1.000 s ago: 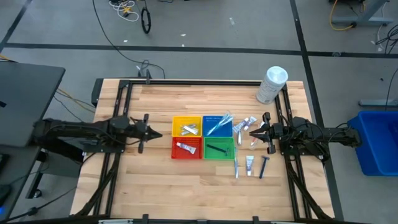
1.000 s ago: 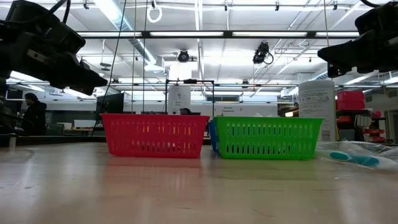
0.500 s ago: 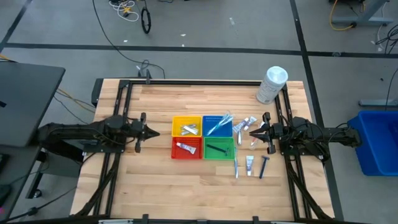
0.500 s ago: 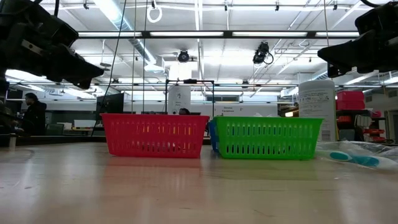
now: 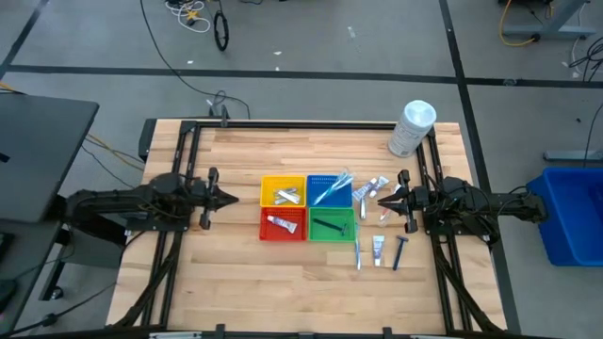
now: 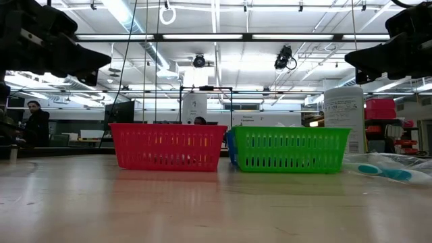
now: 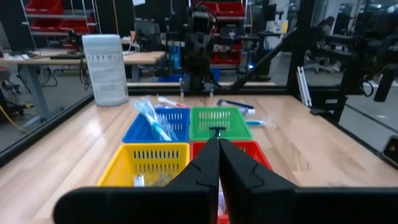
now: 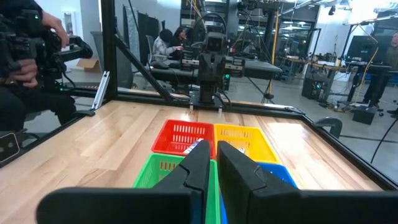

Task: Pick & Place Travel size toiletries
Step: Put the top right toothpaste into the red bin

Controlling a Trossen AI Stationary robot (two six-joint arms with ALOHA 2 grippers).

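Four small baskets stand together mid-table. The yellow one (image 5: 283, 191) holds silvery packets and the blue one (image 5: 329, 190) holds pale toothbrushes. A white tube lies in the red one (image 5: 283, 224) and a dark razor in the green one (image 5: 332, 224). More toiletries lie on the wood to their right: packets (image 5: 374, 187), a toothbrush (image 5: 358, 254), a tube (image 5: 378, 248) and a razor (image 5: 399, 251). My left gripper (image 5: 234, 200) hovers level, left of the baskets, shut and empty (image 7: 219, 144). My right gripper (image 5: 381, 199) hovers level on their right, shut but for a thin slit (image 8: 213, 149), holding nothing.
A large white cylindrical container (image 5: 412, 128) stands at the far right corner of the table. A black frame rail (image 5: 311, 123) runs along the far edge. A person (image 8: 25, 62) stands beyond the table's left side. Bare wood (image 5: 236, 273) lies near the front left.
My left gripper has drawn back toward the table's left edge and risen a little, tipping its fingers up to level. It has stayed shut and empty. The toiletries and baskets have not moved.
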